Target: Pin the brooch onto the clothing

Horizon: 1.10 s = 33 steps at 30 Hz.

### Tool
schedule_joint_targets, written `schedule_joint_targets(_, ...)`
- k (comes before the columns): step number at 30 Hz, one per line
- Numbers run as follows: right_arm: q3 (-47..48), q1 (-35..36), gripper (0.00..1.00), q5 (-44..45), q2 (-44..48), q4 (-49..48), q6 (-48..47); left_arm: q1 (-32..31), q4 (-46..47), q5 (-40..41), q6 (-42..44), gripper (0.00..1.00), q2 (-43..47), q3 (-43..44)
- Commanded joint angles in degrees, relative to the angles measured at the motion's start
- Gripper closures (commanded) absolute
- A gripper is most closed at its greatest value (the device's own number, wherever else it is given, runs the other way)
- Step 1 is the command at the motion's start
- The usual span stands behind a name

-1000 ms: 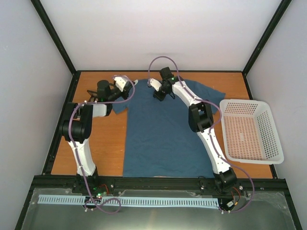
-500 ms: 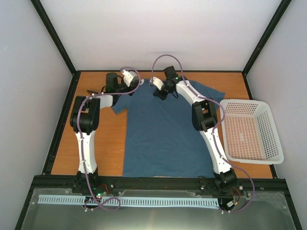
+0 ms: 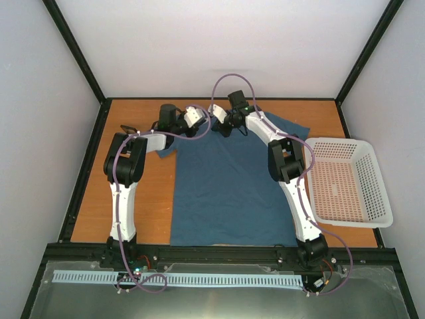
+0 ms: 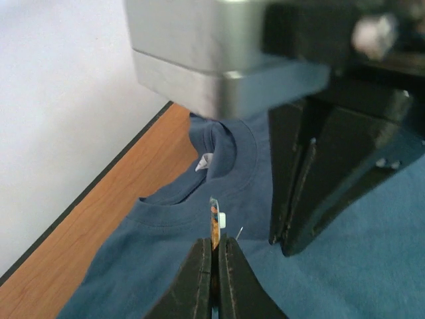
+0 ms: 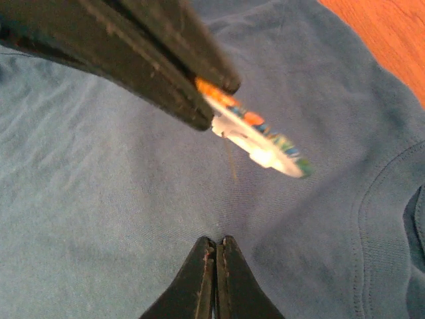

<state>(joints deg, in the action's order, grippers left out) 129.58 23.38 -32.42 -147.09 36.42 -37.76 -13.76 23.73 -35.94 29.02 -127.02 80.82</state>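
The teal-blue T-shirt (image 3: 226, 193) lies flat on the table, with its collar (image 4: 199, 193) at the far end. My left gripper (image 3: 201, 120) is shut on the brooch (image 4: 214, 214). The brooch is a small thin disc with a white back and an orange, blue and green face (image 5: 260, 143), and its pin points down just above the fabric below the collar. My right gripper (image 3: 224, 126) is shut, with its tips (image 5: 216, 242) at the shirt fabric right beside the brooch. It also shows in the left wrist view (image 4: 287, 247). I cannot tell whether it pinches any cloth.
A small black angular holder (image 3: 126, 129) stands at the table's far left. A white mesh basket (image 3: 345, 179) stands to the right of the shirt. Black frame rails run along the table's edges.
My left arm has swung right from the black holder to the shirt's collar, carrying the brooch. My right gripper has risen slightly and now sits right beside the left gripper.
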Motion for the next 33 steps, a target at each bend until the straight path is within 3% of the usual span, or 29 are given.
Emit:
schedule_joint_targets(1,-2.1,-0.3,0.97,-1.9,4.2,-5.2,1.2,0.1,4.0,0.8,9.1,0.99,-0.9,-1.1)
schedule_joint_targets(22,-1.8,-1.3,0.97,-6.5,4.0,-5.8,1.9,-0.2,3.7,1.3,15.6,0.99,-5.6,4.1)
schedule_joint_targets(33,-1.3,-1.8,0.97,-5.5,3.8,-6.5,2.9,-0.8,3.7,-3.8,17.4,0.99,-5.3,3.5)
